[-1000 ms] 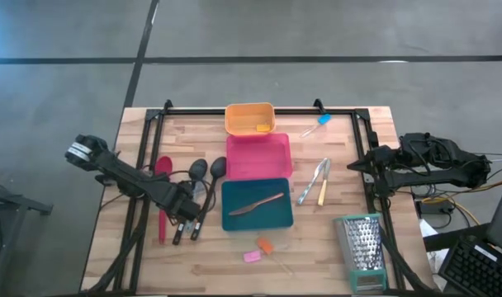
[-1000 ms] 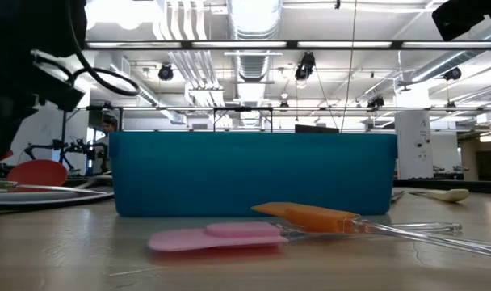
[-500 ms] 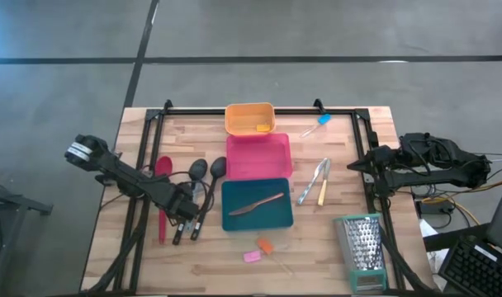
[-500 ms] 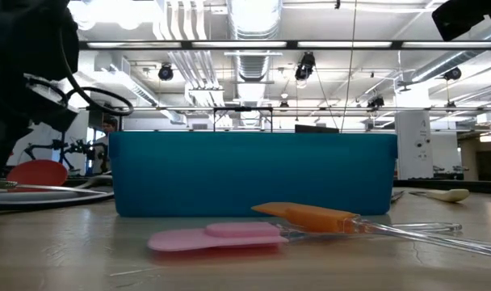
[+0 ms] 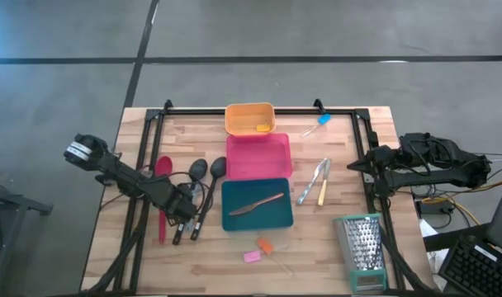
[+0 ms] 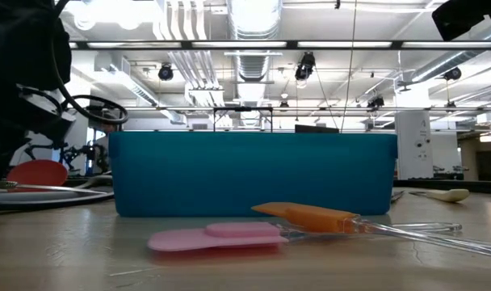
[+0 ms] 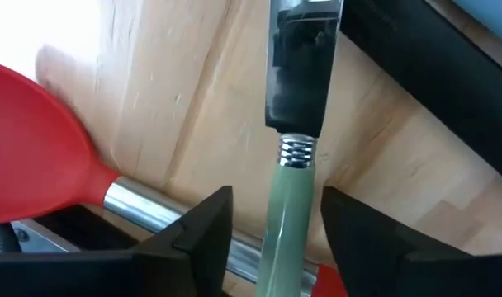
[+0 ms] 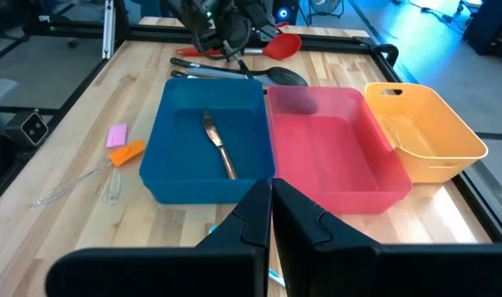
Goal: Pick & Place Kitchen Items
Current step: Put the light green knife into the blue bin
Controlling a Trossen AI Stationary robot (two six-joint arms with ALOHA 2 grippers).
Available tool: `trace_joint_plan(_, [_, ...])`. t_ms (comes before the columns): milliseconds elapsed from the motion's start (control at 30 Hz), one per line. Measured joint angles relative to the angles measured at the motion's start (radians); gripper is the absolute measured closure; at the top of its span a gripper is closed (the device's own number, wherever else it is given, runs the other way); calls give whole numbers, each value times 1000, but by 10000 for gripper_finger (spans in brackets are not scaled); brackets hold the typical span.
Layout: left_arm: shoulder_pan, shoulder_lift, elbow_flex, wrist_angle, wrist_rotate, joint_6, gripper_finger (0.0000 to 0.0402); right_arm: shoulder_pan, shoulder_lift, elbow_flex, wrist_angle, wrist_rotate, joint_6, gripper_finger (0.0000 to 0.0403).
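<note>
Left wrist view gives you the clearest look: the left gripper (image 7: pixel 272 239) has its two dark fingers (image 7: pixel 203 227) spread on either side of a pale green utensil handle (image 7: pixel 282 216) that ends in a metal blade, without yet touching it, and the red spatula (image 7: pixel 36 157) lies just beside it on the bench. From above, your left gripper (image 5: pixel 187 211) sits low over the cluster of black spoons (image 5: pixel 203 171) near the bench's left edge, just beside the teal tray (image 5: pixel 257 216), which holds a slim utensil (image 5: pixel 256 205). A knife with a blue-and-white patterned handle and the yellow-handled knife (image 5: pixel 324 192) lie toward the right edge. Your right gripper (image 8: pixel 272 202) waits just inside the right edge, fingers pressed together.
</note>
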Motion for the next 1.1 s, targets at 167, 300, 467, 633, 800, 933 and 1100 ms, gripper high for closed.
trace_joint_plan(167, [1, 2, 5, -7, -26, 2, 295, 0, 0, 0, 0, 0, 0, 394])
trace_joint_plan(300, [1, 2, 5, -18, -21, 8, 345, 0, 0, 0, 0, 0, 2, 394])
trace_joint_plan(467, [1, 2, 8, -55, -17, 7, 344, 0, 0, 0, 0, 0, 2, 394])
trace_joint_plan(633, [0, 2, 78, -177, -15, 2, 344, 0, 0, 0, 0, 0, 1, 394])
trace_joint_plan(800, [-1, 0, 233, -316, -39, 2, 344, 0, 0, 0, 0, 0, 0, 394])
trace_joint_plan(933, [-5, 0, 391, -362, -155, 5, 344, 0, 0, 0, 0, 0, 1, 394])
trace_joint_plan(1100, [-16, -1, 524, -215, -389, 3, 344, 0, 0, 0, 0, 0, 1, 394])
